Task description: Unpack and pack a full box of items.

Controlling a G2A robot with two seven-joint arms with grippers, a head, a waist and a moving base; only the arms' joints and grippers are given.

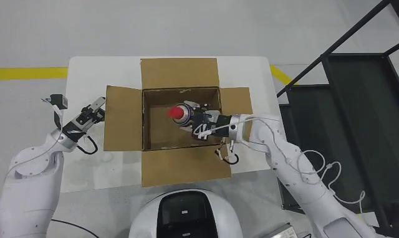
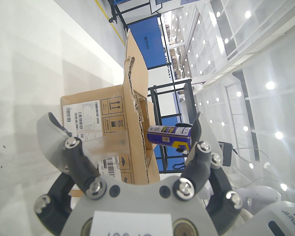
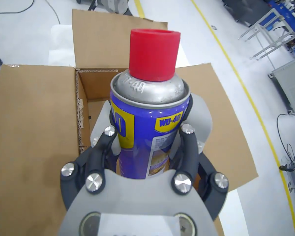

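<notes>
i had the right gripper (image 3: 150, 124) clamped around the body of a blue spray can (image 3: 137, 136), with its fingers (image 3: 188, 148) pressed against either side. the can hung roughly upright over the opening of the cardboard box (image 1: 181, 88), its red cap (image 1: 177, 114) pointing up. the box's four flaps lay folded outward.

the left gripper (image 1: 93, 110) sat just outside the box's left flap, above the white table (image 1: 87, 76). its fingers (image 2: 51, 128) were spread wide with nothing between them.

the box stood near the middle of that table. beyond the box's far flap, a yellow line (image 1: 31, 71) ran across the floor. off the box's right side stood black metal stairs (image 1: 349, 82).
</notes>
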